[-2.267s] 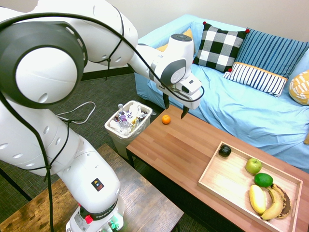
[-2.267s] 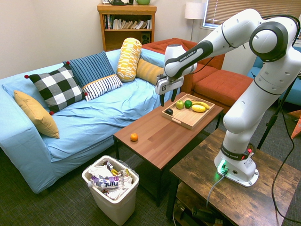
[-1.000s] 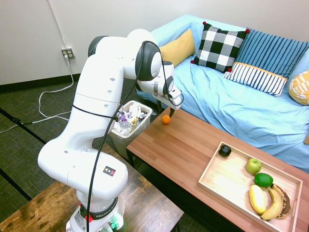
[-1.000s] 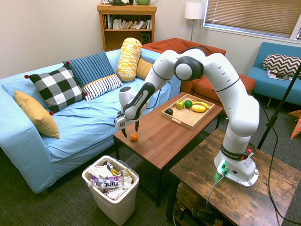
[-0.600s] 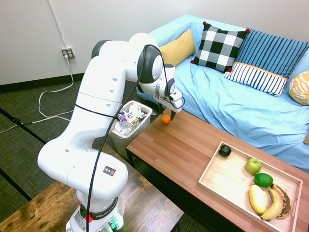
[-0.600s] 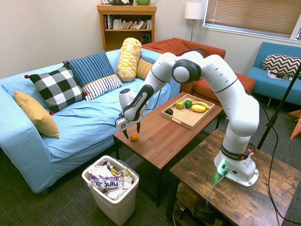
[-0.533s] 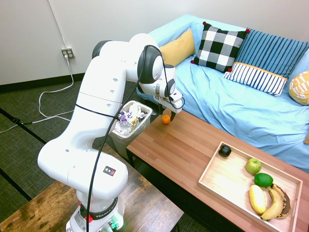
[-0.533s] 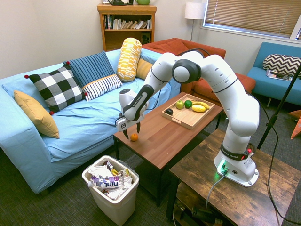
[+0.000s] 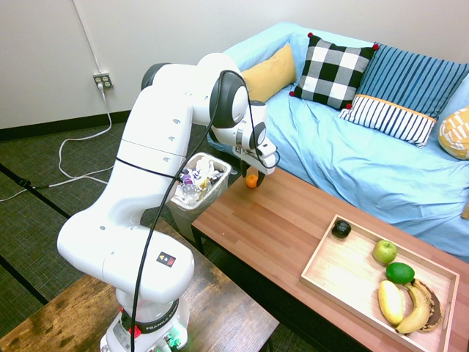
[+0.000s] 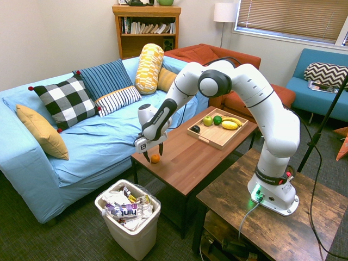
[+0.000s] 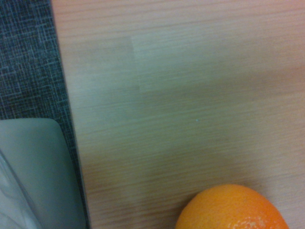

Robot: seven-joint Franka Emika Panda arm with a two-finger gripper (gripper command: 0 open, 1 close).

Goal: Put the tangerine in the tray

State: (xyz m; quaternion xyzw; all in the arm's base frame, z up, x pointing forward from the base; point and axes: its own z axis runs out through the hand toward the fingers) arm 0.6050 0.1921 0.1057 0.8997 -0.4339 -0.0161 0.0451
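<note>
Arm reaches out w/ gripper (image 10: 153, 158) pointing straight down over far corner of the coffee table (image 9: 293, 227), the end by the wastebasket (image 10: 130, 217). Fingers spread wide, one each side of the tangerine (image 10: 155, 159); can't tell if they touch it. Fruit sits on the tabletop, near the table edge, not lifted. In first ext. view tangerine (image 9: 251, 180) is partly hidden behind the gripper (image 9: 253, 178). Wrist cam: tangerine (image 11: 233, 207) blurred, on wood grain, carpet beyond the edge.

Tray (image 9: 344, 286) at opposite end of table, well apart from tangerine. In it: green apple (image 9: 385, 251), lime (image 9: 400, 273), bananas (image 9: 404, 304), one small dark fruit (image 9: 341, 229) in a corner.

Blue sofa (image 10: 103, 136) runs along the table's far side, w/ checked cushion (image 10: 65, 101) & striped ones.
</note>
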